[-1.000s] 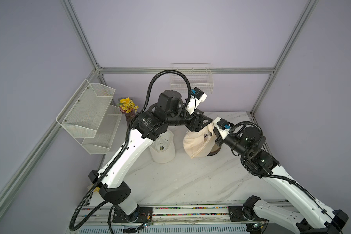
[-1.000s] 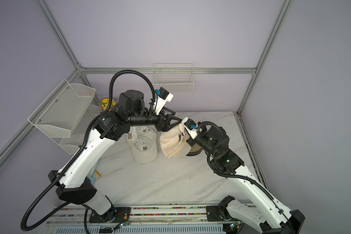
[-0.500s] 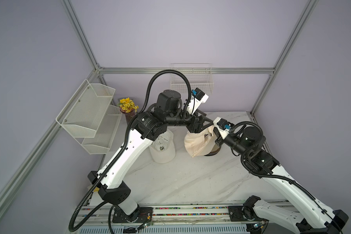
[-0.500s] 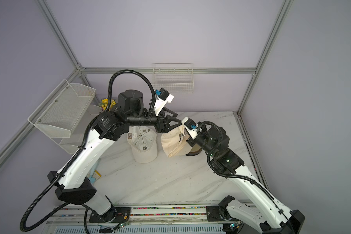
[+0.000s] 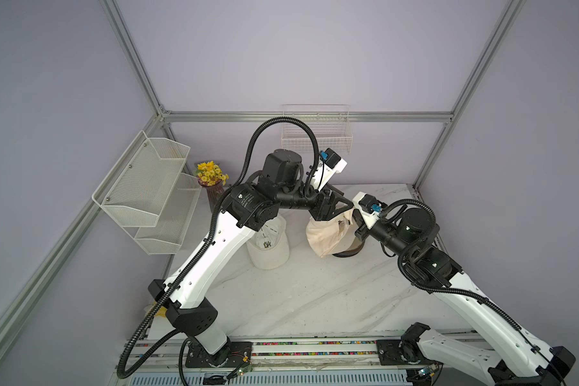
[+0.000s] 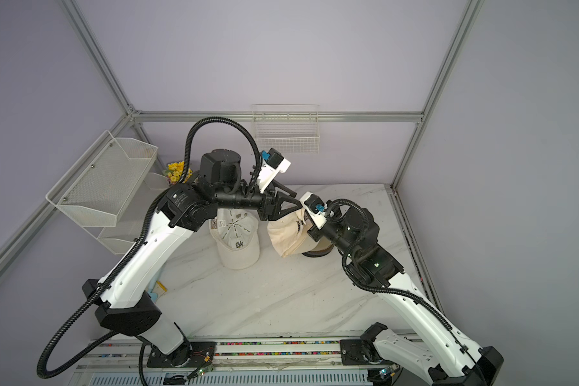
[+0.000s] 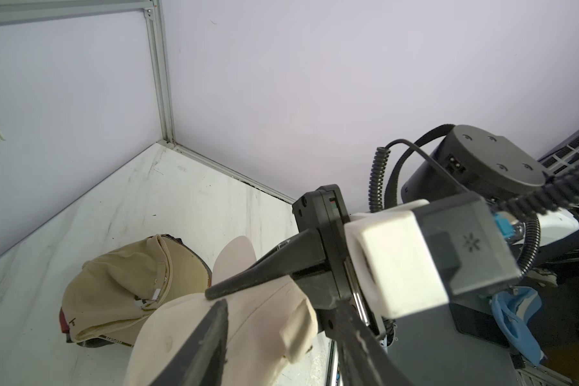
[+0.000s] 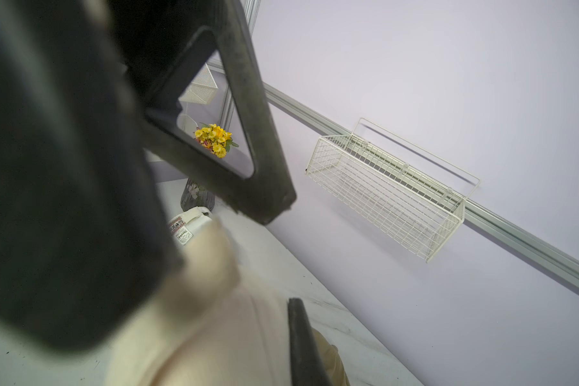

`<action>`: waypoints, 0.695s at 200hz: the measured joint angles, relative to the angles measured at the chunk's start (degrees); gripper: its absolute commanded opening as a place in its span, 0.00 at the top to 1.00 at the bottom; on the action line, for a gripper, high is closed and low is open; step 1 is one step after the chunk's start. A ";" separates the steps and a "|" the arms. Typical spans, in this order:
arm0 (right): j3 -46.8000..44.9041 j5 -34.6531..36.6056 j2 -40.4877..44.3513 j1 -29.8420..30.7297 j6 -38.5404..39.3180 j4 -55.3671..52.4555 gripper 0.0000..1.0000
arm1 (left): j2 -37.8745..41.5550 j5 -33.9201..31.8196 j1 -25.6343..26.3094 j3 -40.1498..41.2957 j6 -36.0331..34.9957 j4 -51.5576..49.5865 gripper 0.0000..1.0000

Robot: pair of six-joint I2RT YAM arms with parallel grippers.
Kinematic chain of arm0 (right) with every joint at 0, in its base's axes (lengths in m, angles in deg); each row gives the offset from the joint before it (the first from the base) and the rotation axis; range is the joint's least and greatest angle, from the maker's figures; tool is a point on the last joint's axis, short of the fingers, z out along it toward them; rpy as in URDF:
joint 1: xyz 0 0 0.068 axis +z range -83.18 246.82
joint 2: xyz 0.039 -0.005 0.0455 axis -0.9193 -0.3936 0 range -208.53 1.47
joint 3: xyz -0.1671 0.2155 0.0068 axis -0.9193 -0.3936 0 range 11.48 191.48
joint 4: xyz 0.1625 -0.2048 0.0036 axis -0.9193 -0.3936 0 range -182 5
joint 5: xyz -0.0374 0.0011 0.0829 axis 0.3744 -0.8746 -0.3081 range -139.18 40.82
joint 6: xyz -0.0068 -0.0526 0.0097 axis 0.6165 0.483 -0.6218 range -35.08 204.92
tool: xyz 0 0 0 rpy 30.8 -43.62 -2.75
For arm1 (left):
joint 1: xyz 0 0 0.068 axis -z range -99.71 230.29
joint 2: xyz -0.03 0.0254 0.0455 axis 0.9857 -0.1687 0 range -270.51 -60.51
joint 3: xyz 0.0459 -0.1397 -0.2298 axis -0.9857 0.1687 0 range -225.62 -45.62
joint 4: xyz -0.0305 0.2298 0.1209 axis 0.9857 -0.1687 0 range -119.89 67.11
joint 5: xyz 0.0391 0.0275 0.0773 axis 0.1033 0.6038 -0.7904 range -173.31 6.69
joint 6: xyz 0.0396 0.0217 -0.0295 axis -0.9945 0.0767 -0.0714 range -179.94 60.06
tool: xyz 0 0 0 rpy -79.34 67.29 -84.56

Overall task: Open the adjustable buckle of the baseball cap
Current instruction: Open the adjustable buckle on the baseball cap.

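Observation:
A cream baseball cap point(image 5: 328, 234) point(image 6: 288, 234) hangs above the marble table, right of centre. My right gripper point(image 5: 352, 221) point(image 7: 214, 292) is shut on the fabric at its upper edge. My left gripper point(image 5: 346, 209) point(image 6: 296, 209) point(image 7: 281, 304) reaches in from the left, its jaws apart on either side of the cap's back band. The loose strap end point(image 7: 295, 331) sticks out between its fingers, with a gap to one finger. I cannot make out the buckle on this cap.
A white cap point(image 5: 268, 247) point(image 6: 236, 240) lies on the table under the left arm. A tan cap with a dark brim point(image 5: 348, 249) point(image 7: 114, 294) lies below the held cap. A flower vase point(image 5: 211, 173), mesh shelves point(image 5: 144, 187) and a wire basket point(image 5: 316, 137) line the walls.
The left gripper's jaws have drawn closer together around the cap's back band. The right gripper has kept its hold and hardly moved.

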 measured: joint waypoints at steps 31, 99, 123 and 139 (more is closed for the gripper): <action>0.00 -0.09 -0.22 0.00 -0.07 -0.02 1.00 | -1.36 0.50 0.13 0.00 0.04 -0.13 0.59; 0.00 0.15 -0.28 0.00 -0.13 -0.02 1.00 | -1.51 0.79 0.46 0.00 0.20 -0.44 0.98; 0.35 0.63 -0.83 0.00 -0.81 -0.33 1.00 | -1.51 0.70 0.61 0.00 0.20 -0.44 1.00; 1.42 1.05 -1.84 0.00 -1.60 -0.74 1.00 | -1.51 0.59 0.72 0.00 0.20 -0.44 1.00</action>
